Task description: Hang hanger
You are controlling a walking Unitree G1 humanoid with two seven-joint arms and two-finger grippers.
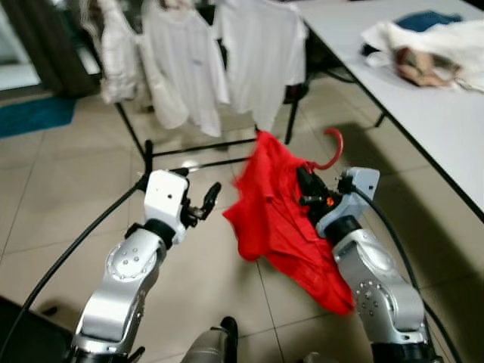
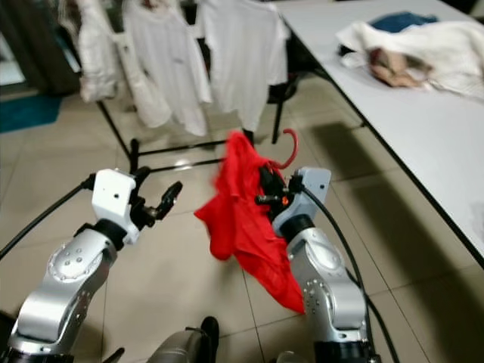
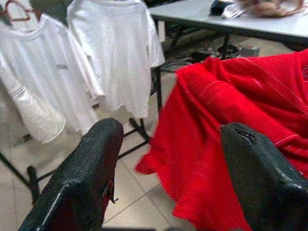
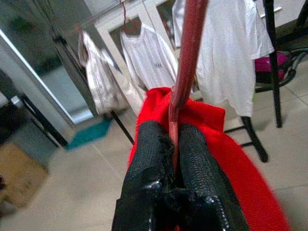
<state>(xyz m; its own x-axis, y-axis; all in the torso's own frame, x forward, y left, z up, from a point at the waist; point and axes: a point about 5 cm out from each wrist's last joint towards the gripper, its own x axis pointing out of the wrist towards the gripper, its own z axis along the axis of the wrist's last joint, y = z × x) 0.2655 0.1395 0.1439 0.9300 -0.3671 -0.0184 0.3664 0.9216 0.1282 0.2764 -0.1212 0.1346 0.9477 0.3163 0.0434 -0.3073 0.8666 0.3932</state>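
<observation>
Your right gripper is pinching the red hanger, red shirt draped over it, before the clothes rack; your left gripper is hovering beside it, fingers spread and empty.

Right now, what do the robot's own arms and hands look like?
Both arms are silver, rounded metal shells with small bolt heads at the joints. Each wrist ends in a white boxy block with a black collar below it. A black cable runs along each arm. The left hand and right hand each carry two long black fingers with textured pads. A small orange dot shows by the right wrist.
</observation>
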